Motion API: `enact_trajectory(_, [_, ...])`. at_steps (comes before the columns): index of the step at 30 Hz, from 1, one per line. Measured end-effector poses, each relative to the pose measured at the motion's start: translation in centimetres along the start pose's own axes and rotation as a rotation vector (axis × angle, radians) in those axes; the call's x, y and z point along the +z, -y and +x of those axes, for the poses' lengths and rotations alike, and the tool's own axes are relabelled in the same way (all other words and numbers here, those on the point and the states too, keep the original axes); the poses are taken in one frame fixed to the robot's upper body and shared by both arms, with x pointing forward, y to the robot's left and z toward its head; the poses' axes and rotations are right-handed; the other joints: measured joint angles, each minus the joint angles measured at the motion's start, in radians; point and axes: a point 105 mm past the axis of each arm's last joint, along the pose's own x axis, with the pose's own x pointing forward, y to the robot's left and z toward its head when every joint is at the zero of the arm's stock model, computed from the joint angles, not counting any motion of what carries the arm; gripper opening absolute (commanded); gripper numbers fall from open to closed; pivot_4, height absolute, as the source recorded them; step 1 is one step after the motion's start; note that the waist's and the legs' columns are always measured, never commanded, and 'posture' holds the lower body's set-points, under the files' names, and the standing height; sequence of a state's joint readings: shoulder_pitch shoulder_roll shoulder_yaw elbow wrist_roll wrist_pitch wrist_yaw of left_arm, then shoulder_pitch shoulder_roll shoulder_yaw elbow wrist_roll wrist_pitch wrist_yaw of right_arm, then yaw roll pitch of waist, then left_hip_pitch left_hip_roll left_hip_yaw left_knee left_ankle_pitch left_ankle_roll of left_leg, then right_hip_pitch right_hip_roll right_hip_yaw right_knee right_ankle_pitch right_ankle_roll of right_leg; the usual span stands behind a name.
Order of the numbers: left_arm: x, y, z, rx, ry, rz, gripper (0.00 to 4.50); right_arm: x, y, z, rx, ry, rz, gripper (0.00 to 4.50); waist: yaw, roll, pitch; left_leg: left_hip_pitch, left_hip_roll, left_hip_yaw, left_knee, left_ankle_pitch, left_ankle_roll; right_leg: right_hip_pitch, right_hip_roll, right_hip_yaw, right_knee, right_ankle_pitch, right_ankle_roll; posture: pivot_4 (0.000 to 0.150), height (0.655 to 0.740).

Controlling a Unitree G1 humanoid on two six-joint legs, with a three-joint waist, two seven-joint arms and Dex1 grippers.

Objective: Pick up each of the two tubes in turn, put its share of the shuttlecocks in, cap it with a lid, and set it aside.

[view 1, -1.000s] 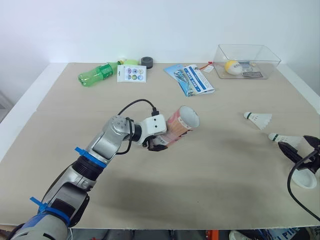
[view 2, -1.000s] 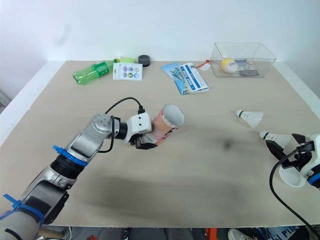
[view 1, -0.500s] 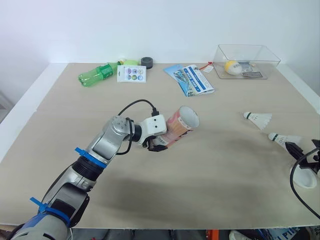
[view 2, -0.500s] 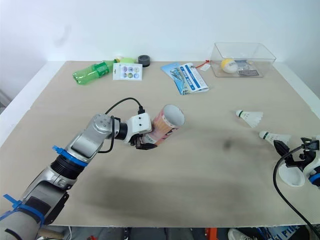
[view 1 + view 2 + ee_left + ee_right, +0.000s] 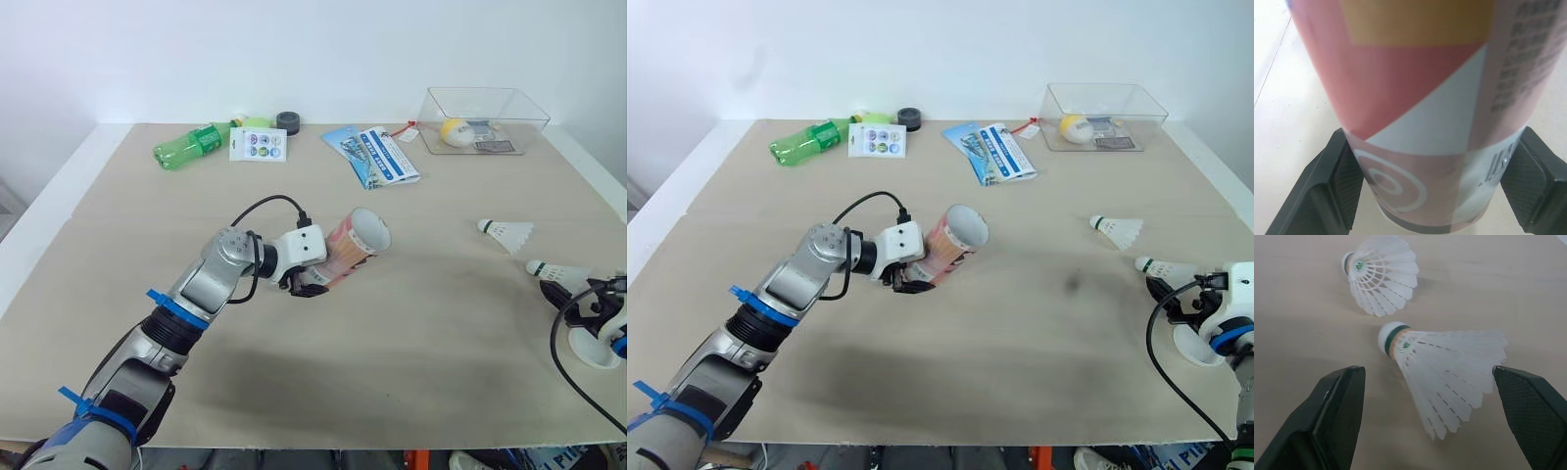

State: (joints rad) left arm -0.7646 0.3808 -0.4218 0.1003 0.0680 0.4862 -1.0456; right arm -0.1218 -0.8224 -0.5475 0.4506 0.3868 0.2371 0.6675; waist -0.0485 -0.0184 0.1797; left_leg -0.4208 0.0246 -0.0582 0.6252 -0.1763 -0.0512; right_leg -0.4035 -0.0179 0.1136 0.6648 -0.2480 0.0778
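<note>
My left gripper (image 5: 312, 280) is shut on a pink and white tube (image 5: 355, 244), held tilted above the table's middle with its open mouth toward the right. In the left wrist view the tube (image 5: 1420, 98) sits between both fingers (image 5: 1344, 181). Two white shuttlecocks lie at the right: the farther one (image 5: 506, 232) and the nearer one (image 5: 554, 270). My right gripper (image 5: 1174, 300) is open just short of the nearer shuttlecock (image 5: 1444, 362), whose feathers lie between the spread fingers (image 5: 1342, 406) without touching them. A white lid (image 5: 593, 351) lies under my right wrist.
Along the far edge are a green bottle (image 5: 191, 144), a sticker card (image 5: 258, 144), a black roll (image 5: 287, 120), a blue booklet (image 5: 377, 155) and a clear box (image 5: 482, 119) holding a yellow ball. The table's right edge is close to my right arm.
My right gripper drew back toward the table's right edge, then turned and came up to the nearer shuttlecock. The left arm and the tube have not moved.
</note>
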Motion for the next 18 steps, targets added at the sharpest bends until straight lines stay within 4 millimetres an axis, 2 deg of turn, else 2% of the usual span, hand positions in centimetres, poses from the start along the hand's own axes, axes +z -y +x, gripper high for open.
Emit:
enact_trajectory(8, [0.0,0.0,0.0,-0.001,0.001,0.001,3.62,-0.2,-0.5,1.4,0.034,-0.006,0.017,4.46,0.000,0.000,0.000,0.000,0.000,0.000,0.000,0.000,0.000,0.000,0.000,0.000,0.000,0.000,0.000,0.150,0.7400])
enact_trajectory(9, [0.0,0.0,0.1,-0.002,0.002,0.003,3.62,-0.3,-0.6,1.5,0.036,-0.005,0.014,3.96,0.000,0.000,0.000,0.000,0.000,0.000,0.000,0.000,0.000,0.000,0.000,0.000,0.000,0.000,0.001,0.150,0.7400])
enact_trajectory(11, [0.0,0.0,0.1,-0.002,0.003,0.004,3.62,-0.5,-0.7,1.7,0.042,-0.011,0.011,3.37,0.000,0.000,0.000,0.000,0.000,0.000,0.000,0.000,0.000,0.000,0.000,0.000,0.000,0.000,0.001,0.150,0.7400])
enact_trajectory(12, [0.0,0.0,0.1,-0.002,0.003,0.004,3.62,-0.7,-0.7,1.8,0.042,-0.016,0.006,2.82,0.000,0.000,0.000,0.000,-0.001,0.000,0.000,0.000,0.000,0.000,-0.001,0.000,0.000,0.000,0.001,0.150,0.7400])
enact_trajectory(15, [0.0,0.0,0.1,-0.002,0.003,0.003,3.62,-0.6,-0.5,1.9,0.035,-0.007,-0.002,1.59,-0.001,0.000,0.000,0.000,-0.001,0.000,0.000,0.000,0.000,0.000,-0.001,0.000,0.000,0.000,0.001,0.150,0.7400])
enact_trajectory(17, [0.0,0.0,0.1,-0.002,0.003,0.003,3.62,-0.5,-0.6,2.0,0.037,0.001,-0.020,0.43,-0.001,0.000,0.000,0.000,-0.001,0.000,0.000,0.000,0.000,0.001,-0.001,0.000,0.000,0.000,0.001,0.150,0.7400])
enact_trajectory(18, [0.0,0.0,0.1,-0.002,0.003,0.003,3.62,-0.5,-0.6,2.1,0.038,0.002,-0.025,0.02,0.000,0.000,0.000,0.000,-0.001,0.000,0.000,0.000,0.000,0.001,-0.001,0.000,0.000,0.000,0.001,0.150,0.7400])
